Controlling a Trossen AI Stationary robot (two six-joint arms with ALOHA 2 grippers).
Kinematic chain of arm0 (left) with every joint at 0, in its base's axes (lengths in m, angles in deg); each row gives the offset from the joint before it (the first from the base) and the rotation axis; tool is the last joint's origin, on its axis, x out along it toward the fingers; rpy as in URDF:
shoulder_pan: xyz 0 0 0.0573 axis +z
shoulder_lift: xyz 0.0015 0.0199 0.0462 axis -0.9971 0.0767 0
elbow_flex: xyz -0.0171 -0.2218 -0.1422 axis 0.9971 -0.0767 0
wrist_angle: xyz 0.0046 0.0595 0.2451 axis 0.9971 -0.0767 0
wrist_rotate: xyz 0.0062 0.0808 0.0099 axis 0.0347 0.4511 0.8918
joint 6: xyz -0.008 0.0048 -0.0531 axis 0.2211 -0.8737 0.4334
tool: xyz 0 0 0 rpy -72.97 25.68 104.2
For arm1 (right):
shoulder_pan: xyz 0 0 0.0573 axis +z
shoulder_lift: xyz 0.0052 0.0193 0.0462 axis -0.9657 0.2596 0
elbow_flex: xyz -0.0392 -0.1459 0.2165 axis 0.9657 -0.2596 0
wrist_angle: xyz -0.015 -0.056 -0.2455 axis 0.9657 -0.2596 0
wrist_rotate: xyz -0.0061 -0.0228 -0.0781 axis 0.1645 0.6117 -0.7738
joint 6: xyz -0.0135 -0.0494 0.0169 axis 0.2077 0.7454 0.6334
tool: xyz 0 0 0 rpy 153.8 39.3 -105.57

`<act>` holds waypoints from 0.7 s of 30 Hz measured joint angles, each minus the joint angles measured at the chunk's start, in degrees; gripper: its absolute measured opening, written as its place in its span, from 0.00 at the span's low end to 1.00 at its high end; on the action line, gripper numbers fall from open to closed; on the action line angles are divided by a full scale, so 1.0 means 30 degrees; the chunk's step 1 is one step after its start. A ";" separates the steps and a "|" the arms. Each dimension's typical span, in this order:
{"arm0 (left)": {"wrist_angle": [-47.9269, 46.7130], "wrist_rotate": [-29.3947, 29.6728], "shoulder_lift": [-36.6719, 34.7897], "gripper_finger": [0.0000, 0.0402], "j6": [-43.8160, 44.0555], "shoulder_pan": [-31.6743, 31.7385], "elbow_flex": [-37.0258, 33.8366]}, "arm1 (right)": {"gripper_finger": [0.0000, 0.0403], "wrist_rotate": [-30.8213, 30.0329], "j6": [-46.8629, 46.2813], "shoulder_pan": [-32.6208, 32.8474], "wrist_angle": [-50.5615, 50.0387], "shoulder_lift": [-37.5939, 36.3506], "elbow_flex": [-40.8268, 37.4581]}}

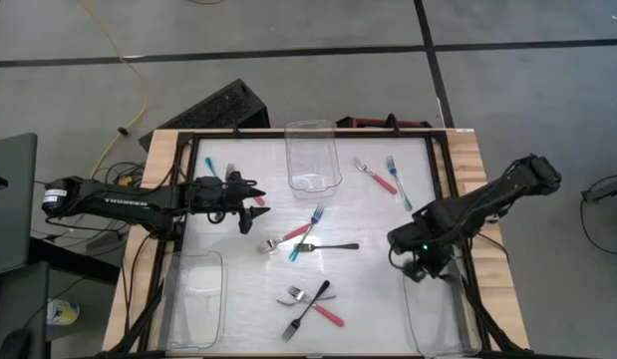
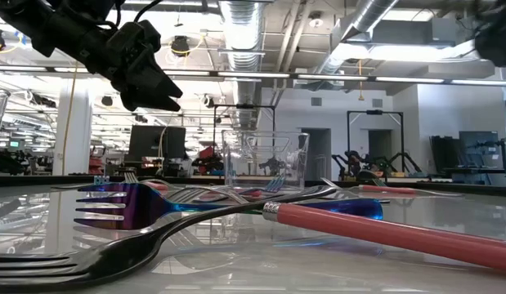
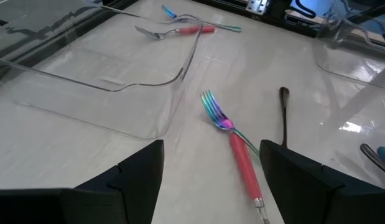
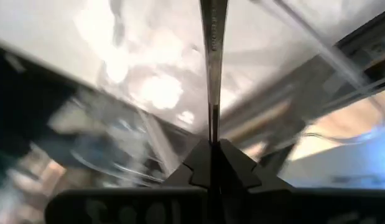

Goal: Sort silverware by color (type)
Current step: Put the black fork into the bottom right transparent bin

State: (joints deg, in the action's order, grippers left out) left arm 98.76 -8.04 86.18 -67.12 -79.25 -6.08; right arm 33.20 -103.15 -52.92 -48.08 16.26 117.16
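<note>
All-black fork [image 2: 138, 245] lies nearest on the counter [image 1: 373, 289], beside a red-handled metal fork [image 2: 383, 227]. Left tool [image 1: 256, 198] hovers open above the counter; right tool [image 1: 420, 265], over the right clear plastic bin [image 1: 438, 324], is clamped on a slim fork handle [image 4: 213, 56]. Clear rectangular bin [image 1: 312, 155] at far edge holds nothing.

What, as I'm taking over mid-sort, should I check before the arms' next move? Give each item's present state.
1. Left hand open and ready to pick: ok.
2. A target lined up for it: ok. The red-handled fork lies on the table just ahead, between its fingers.
3. That fork free of its neighbours: not ok. A rainbow-coloured fork lies across its handle.
4. Right hand gripping firmly: ok. It is shut on a slender piece of silverware.
5. Colour of that held piece: cannot tell.
6. Right hand squarely above the right-hand bin: cannot tell. It sits near the bin's end.
</note>
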 joint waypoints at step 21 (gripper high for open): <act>0.0124 0.0057 0.0000 0.62 0.0022 0.0000 0.0000 | 0.29 -0.1681 -0.4321 0.1914 0.2141 0.0083 -0.0015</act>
State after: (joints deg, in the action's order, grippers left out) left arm 99.13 -7.87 86.18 -67.06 -79.25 -6.08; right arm 28.16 -116.11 -47.18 -41.66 16.51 117.12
